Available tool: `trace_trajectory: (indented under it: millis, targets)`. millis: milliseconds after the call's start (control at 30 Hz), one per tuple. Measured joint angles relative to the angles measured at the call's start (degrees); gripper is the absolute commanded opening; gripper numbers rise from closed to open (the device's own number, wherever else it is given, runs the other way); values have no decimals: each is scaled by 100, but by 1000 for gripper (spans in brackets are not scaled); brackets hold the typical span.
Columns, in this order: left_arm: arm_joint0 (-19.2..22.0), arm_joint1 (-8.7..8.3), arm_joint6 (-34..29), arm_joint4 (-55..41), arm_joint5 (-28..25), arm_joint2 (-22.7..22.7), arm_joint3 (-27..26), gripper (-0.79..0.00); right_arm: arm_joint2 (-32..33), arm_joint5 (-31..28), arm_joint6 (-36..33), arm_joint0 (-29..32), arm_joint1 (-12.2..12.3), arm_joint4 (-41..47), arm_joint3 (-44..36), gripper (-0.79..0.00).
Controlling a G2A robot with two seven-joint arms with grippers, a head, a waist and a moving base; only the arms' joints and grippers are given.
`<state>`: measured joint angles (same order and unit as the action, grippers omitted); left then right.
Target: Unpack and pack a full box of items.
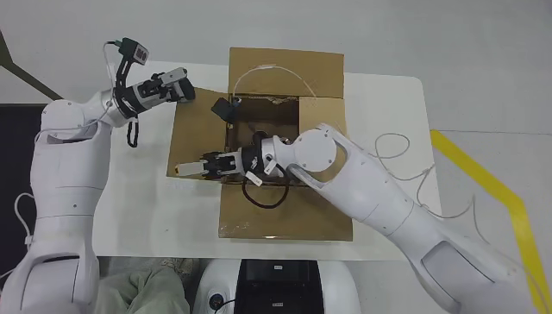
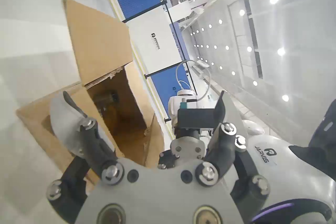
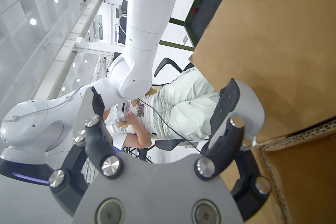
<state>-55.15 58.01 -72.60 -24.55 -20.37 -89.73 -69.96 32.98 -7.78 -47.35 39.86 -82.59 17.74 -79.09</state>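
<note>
The box (image 1: 285,68) stands in the middle of the tabletop (image 1: 379,107) with all its flaps folded out. Its opening is a dark well whose long side runs from the robot's near edge to the far one. The right arm's wrist camera shows at the far-left corner of the opening. In the left wrist view it sits outside the box, in plain view.

The left claw (image 1: 179,85) hangs just outside that corner, above the left flap (image 1: 194,137). Its fingers are spread with nothing between them, and it points level, out over the box, so the camera lies ahead of it and a little below.

The right arm crosses over the opening from the other side. The right claw (image 1: 191,169) is out past the well, over the near part of the left flap. It is also spread and empty, with one finger (image 3: 227,101) close against the cardboard. The interior lies behind it.

For lifting an item out, neither claw is aimed into the box. The right claw would first have to draw back over the opening.
</note>
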Motion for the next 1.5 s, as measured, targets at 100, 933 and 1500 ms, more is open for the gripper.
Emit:
trace_trajectory:
  millis: [100,933,1500]
  targets:
    - [-19,-22,86,111,-35,-10,69,0,277,95,16,197,109,-127,-214,0]
    - [392,24,439,299,-233,658,1167,0,2278,1014,-449,1966,864,-987,-2125,0]
    - [313,-84,507,141,-36,513,-319,0,3108,1174,-998,2702,1127,-756,-2626,0]
